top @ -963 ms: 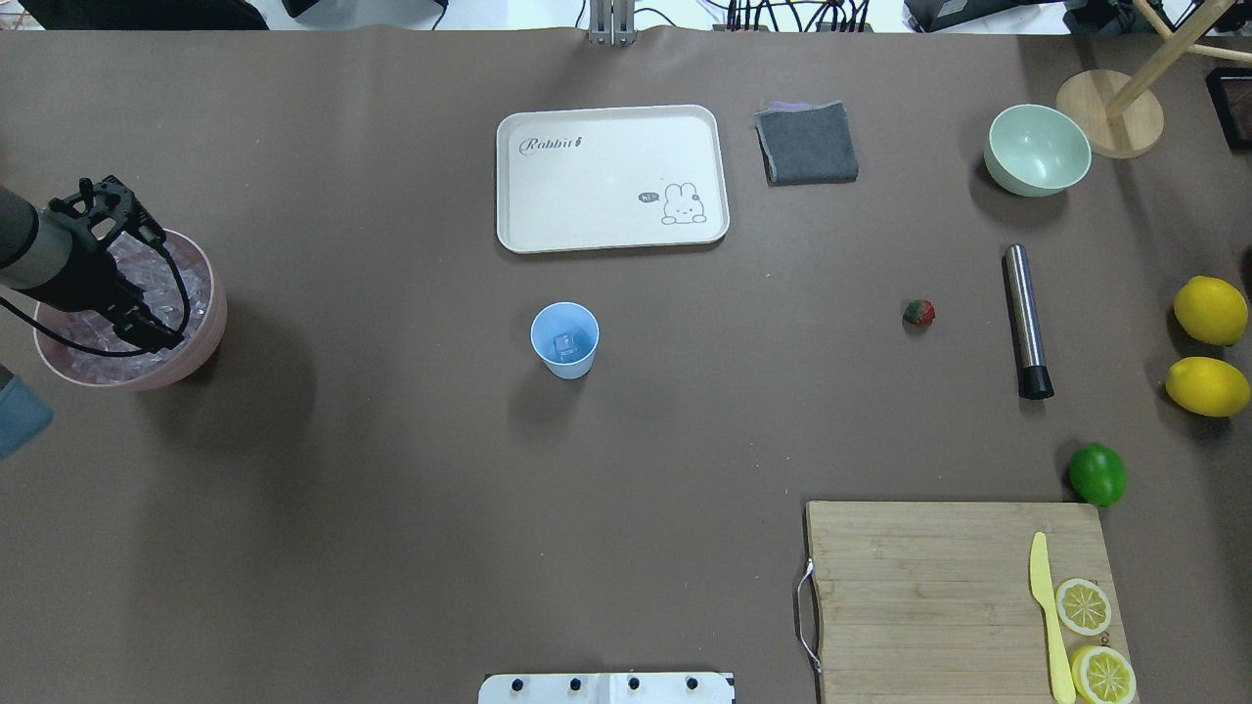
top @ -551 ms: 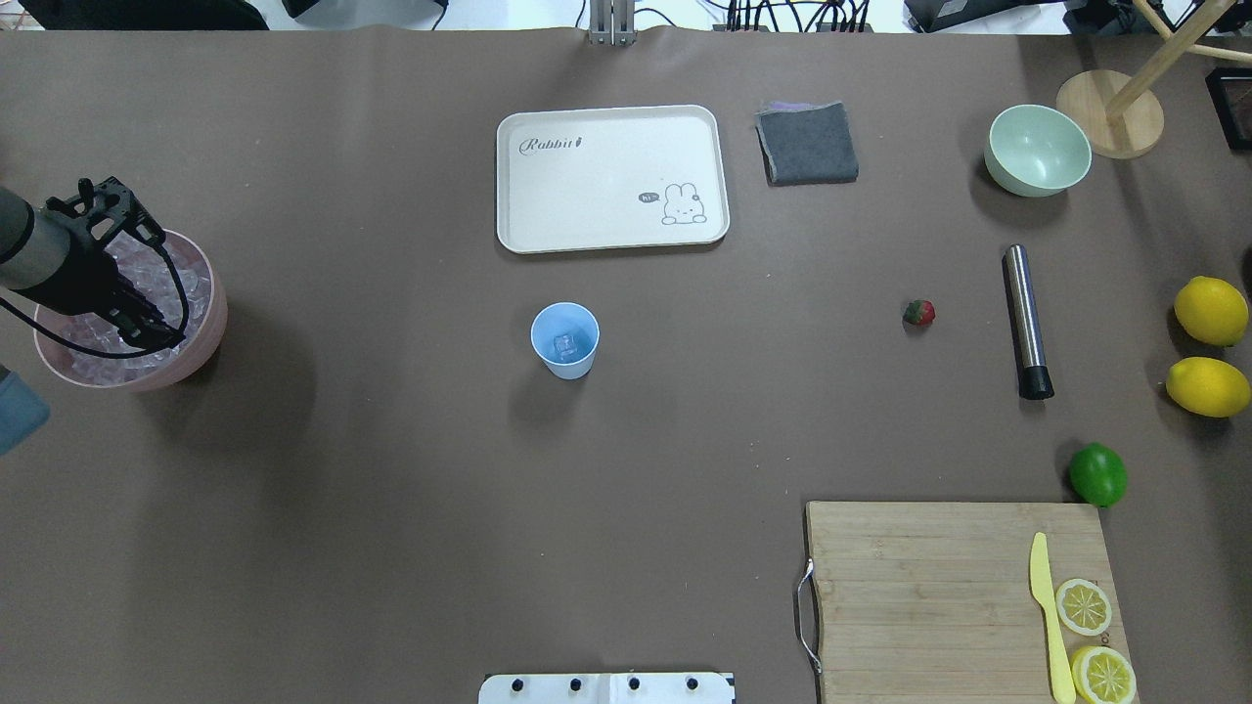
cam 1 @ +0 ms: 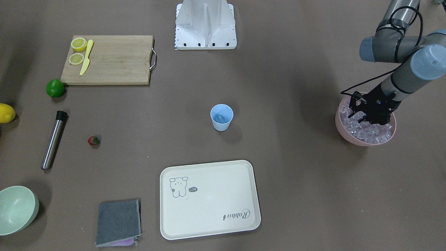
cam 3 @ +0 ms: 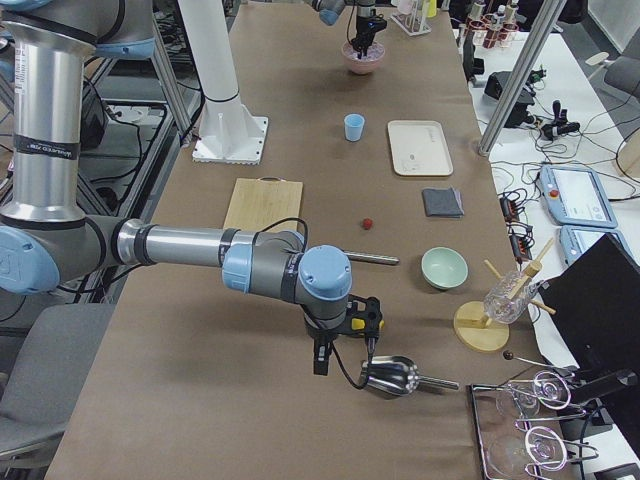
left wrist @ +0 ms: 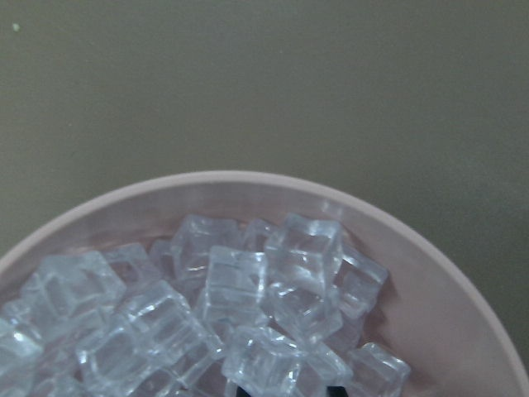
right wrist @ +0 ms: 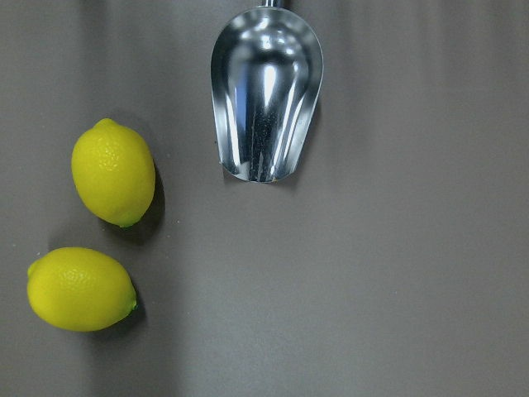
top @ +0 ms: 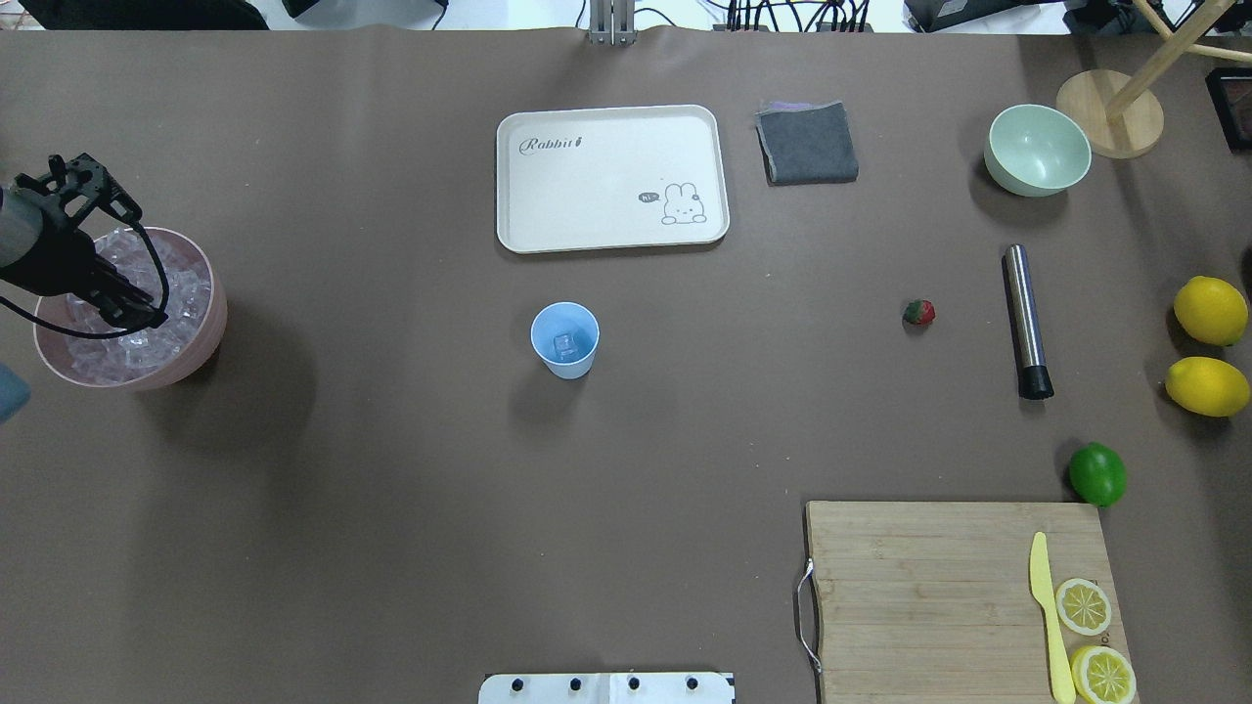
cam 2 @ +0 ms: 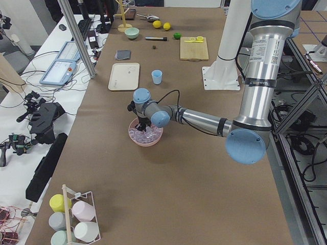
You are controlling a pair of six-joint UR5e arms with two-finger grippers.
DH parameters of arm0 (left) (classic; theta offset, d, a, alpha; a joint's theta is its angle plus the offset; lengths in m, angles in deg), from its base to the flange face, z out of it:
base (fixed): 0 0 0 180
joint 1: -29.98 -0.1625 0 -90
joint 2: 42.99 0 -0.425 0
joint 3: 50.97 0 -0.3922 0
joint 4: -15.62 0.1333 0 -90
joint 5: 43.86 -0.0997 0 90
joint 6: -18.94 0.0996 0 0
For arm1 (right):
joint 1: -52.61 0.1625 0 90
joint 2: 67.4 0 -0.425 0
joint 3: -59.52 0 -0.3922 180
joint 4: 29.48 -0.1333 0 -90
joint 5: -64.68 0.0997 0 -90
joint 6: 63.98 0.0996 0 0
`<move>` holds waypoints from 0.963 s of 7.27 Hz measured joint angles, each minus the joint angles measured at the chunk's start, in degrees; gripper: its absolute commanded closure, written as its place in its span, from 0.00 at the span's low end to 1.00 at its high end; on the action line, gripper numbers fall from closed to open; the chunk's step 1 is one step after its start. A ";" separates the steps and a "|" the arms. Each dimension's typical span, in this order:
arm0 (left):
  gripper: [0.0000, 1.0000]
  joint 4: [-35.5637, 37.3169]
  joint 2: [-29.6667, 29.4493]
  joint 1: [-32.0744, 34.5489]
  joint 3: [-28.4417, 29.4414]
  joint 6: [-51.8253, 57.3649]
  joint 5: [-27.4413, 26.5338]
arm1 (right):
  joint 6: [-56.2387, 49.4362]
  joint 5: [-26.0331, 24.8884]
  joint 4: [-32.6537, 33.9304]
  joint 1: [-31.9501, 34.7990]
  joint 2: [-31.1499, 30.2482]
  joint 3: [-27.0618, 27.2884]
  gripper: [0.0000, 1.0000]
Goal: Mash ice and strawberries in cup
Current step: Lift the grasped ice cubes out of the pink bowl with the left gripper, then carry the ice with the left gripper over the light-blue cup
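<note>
Left tool (top: 142,315) hangs over ice (top: 181,284) in pink bowl (top: 210,340), cup (top: 577,366) well apart

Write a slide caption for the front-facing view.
Left gripper over the pink bowl of ice; blue cup with ice inside stands mid-table, strawberry lies far off.

Small light-blue tapered plastic cup (top: 564,339): stands upright at mid-table, holds one clear cube (top: 565,343). Small red strawberry with green leafy top (top: 918,312): lies on the bare table well right of it. Small clear glassy ice cubes (left wrist: 231,289): fill a pink bowl (top: 207,337) at the far left, heaped and jumbled.
</note>
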 measured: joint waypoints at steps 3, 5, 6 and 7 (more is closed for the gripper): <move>1.00 0.14 0.10 6.13 -1.82 -0.68 2.46 | 0.03 -0.03 0.11 0.00 -0.05 0.32 0.00; 1.00 -0.23 -0.99 9.96 -4.27 -8.69 3.73 | 0.03 0.02 0.34 0.01 -0.25 0.91 0.00; 1.00 -0.55 -2.58 10.45 -5.59 -16.08 3.87 | 0.02 0.04 0.36 0.00 -0.36 1.03 0.00; 1.00 -1.00 -5.15 10.26 -6.76 -25.41 3.81 | 0.02 0.05 0.34 0.00 -0.36 1.03 0.00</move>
